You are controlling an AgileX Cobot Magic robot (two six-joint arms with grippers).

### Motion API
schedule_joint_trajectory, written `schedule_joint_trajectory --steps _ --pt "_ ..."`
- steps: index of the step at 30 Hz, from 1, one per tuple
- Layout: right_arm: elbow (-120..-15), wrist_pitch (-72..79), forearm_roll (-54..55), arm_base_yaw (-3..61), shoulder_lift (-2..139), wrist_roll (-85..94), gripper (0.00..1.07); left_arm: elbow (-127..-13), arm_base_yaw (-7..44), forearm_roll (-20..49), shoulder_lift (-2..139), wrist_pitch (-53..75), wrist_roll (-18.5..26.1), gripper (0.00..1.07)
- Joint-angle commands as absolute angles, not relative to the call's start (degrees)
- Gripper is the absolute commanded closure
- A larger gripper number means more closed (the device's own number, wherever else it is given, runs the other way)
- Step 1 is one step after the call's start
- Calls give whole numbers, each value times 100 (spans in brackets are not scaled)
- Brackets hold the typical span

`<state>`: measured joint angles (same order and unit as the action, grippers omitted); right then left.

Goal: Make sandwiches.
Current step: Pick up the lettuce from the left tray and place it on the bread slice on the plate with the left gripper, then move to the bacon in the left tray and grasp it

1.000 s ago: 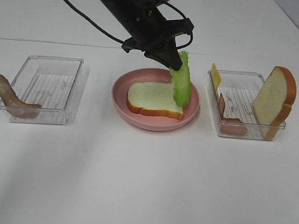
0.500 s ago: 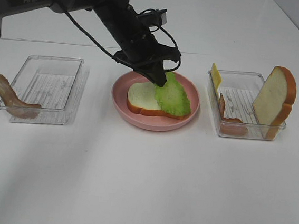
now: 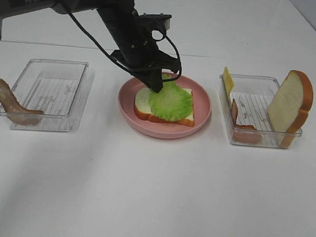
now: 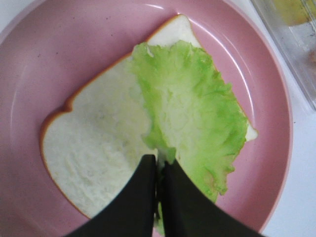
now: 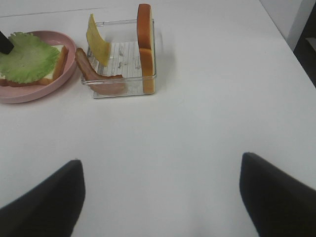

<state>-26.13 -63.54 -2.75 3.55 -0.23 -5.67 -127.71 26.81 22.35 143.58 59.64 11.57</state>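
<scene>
Bright, even light is falling from overhead, and the white counter (image 3: 150, 196) is nearly washing out in the high view (a faint grey cast is lying across its near left part). Shadows are showing soft and short beside the plate (image 3: 162, 131) and the trays (image 3: 54, 61). In the left wrist view a thin streak of glare is running along the plate's rim, the lettuce (image 4: 192, 103) is paling at its middle, and the left hand (image 4: 159, 165) is blurring at its dark edges. The right hand (image 5: 160, 159) is showing only as two dark, unfocused fingers (image 5: 44, 202).
</scene>
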Motion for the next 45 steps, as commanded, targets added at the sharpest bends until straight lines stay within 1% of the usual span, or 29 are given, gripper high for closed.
schedule_joint_trajectory --steps 1,2,3,4,5,6,7,8,10,11,12,14,15,16,18,19,22,29,31,32,33,35,37,38,39,41,42,44,45 --pt "-2601 -6297 -309 367 -201 -596 28 -12783 2704 2206 14341 5867 1129 74" --pt "-2601 -6297 -309 367 -201 -596 28 -12783 2704 2206 14341 5867 1129 74" --pt "-2601 -6297 -309 367 -201 -596 28 -12811 2704 2131 14301 5827 1066 48" --pt "-2601 -6297 -309 367 -201 -596 28 -12811 2704 2131 14301 5827 1066 48" --pt "-2601 -6297 -309 367 -201 -596 28 -12840 2704 2040 14267 5827 985 31" --pt "-2601 -6297 -309 367 -201 -596 28 -12840 2704 2040 14267 5827 985 31" --pt "-2601 -6297 -309 367 -201 -596 28 -12880 2704 1822 14198 5827 934 5" --pt "-2601 -6297 -309 367 -201 -596 28 -12914 2704 1581 14106 5827 733 5" --pt "-2601 -6297 -309 367 -201 -596 28 -12949 2704 1409 14060 5867 619 5" --pt "-2601 -6297 -309 367 -201 -596 28 -12983 2704 1140 13997 5936 378 5" --pt "-2601 -6297 -309 367 -201 -596 28 -12983 2704 1140 13997 5936 378 5" --pt "-2601 -6297 -309 367 -201 -596 28 -13201 2704 676 13997 6314 69 5" --pt "-2601 -6297 -309 367 -201 -596 28 -13201 2704 676 13997 6314 69 5" --pt "-2601 -6297 -309 367 -201 -596 28 -13304 2704 470 13997 6612 -46 5" --pt "-2601 -6297 -309 367 -201 -596 28 -13361 2704 390 13997 6767 -80 5" --pt "-2601 -6297 -309 367 -201 -596 28 -13562 2704 246 13997 7225 -74 5" --pt "-2601 -6297 -309 367 -201 -596 28 -13837 2704 212 13969 7557 -143 5" --pt "-2601 -6297 -309 367 -201 -596 28 -13785 2618 183 13596 7557 -516 6" --pt "-2601 -6297 -309 367 -201 -596 28 -13522 2504 183 13396 7557 -556 6" --pt "-2601 -6297 -309 367 -201 -596 28 -13098 2326 206 13092 7557 -573 6" --pt "-2601 -6297 -309 367 -201 -596 28 -13098 2326 206 13092 7557 -573 6" --pt "-2601 -6297 -309 367 -201 -596 28 -12244 2028 241 12485 7557 -573 6" --pt "-2601 -6297 -309 367 -201 -596 28 -11929 1919 264 12233 7557 -573 6" --pt "-2601 -6297 -309 367 -201 -596 28 -11350 1713 264 11769 7557 -533 6" --pt "-2601 -6297 -309 367 -201 -596 28 -11350 1713 264 11769 7557 -533 6" --pt "-2601 -6297 -309 367 -201 -596 28 -10646 1364 264 11224 7557 -430 6" --pt "-2601 -6297 -309 367 -201 -596 28 -10646 1364 264 11224 7557 -430 6" --pt "-2601 -6297 -309 367 -201 -596 28 -10073 1031 264 10875 7557 -338 6" --pt "-2601 -6297 -309 367 -201 -596 28 -10073 1031 264 10875 7557 -338 6"
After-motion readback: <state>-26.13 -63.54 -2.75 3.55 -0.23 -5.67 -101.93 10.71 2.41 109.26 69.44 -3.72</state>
